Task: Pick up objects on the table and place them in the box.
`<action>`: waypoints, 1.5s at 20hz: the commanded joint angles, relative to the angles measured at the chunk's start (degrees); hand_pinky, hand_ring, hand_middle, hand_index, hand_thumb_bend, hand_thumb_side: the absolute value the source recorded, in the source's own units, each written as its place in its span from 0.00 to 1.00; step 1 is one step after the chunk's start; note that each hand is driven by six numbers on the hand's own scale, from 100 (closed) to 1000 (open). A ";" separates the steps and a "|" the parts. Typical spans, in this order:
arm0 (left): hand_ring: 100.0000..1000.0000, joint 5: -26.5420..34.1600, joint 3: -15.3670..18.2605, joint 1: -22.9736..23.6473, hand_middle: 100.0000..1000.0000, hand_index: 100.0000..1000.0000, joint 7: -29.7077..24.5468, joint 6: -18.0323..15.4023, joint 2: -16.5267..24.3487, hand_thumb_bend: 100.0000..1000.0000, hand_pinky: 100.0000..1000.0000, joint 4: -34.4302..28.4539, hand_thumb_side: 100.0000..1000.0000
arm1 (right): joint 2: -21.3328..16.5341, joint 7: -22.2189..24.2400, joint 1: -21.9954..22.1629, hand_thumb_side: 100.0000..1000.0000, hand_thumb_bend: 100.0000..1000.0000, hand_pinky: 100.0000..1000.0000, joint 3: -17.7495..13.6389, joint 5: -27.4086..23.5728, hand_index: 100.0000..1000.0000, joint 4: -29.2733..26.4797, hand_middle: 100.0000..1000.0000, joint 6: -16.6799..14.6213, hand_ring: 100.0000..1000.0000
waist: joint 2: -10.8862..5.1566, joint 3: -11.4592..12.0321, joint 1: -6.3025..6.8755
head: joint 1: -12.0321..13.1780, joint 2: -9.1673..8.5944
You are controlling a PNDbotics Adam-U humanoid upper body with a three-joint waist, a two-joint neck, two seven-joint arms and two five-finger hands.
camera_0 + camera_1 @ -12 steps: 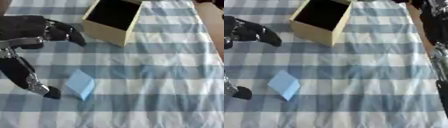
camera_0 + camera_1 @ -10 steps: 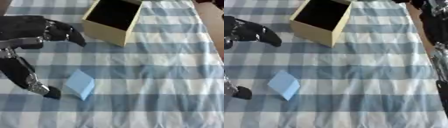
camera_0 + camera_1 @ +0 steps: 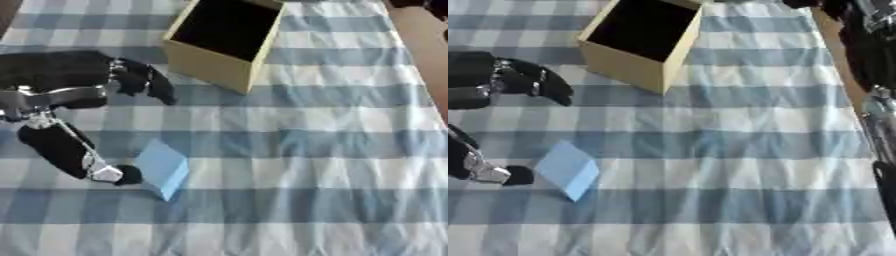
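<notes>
Left eye view gives you the clearest look at your left robot hand (image 3: 83,95), which comes in from the left edge over the tabletop (image 3: 324,150), covered in a blue-and-white checked cloth. Its fingers (image 3: 149,82) reach out to the right and curve slightly downward, spread apart from the thumb (image 3: 105,172), which hangs lower with its dark tip just beside the left edge of the light blue block. Nothing sits between fingers and thumb, so the robot hand reads as spread and holding nothing.

Your task object, the light blue block (image 3: 162,167), lies on the cloth below the fingers and right of the thumb tip. It looks like a flat, box-shaped piece, tilted so that one corner points toward the near edge. You cannot tell from these views whether the thumb tip actually touches it.

Farther back stands the cardboard box (image 3: 210,67), open at the top with a dark inside, turned at an angle to the checks. It sits well apart from the block, and the fingers end just to its left.

Your right arm (image 3: 872,75) shows only as dark parts along the right edge of the right eye view; its robot hand shows in part.
</notes>
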 commanded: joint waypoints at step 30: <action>0.84 -14.81 -3.45 1.12 0.85 0.88 -10.58 6.74 -3.70 0.40 0.69 -0.74 0.18 | 0.21 -0.16 0.05 1.00 0.00 0.69 -1.12 -0.98 0.78 -1.06 0.64 0.32 0.63 | 0.45 -1.44 0.18 | 1.22 -1.55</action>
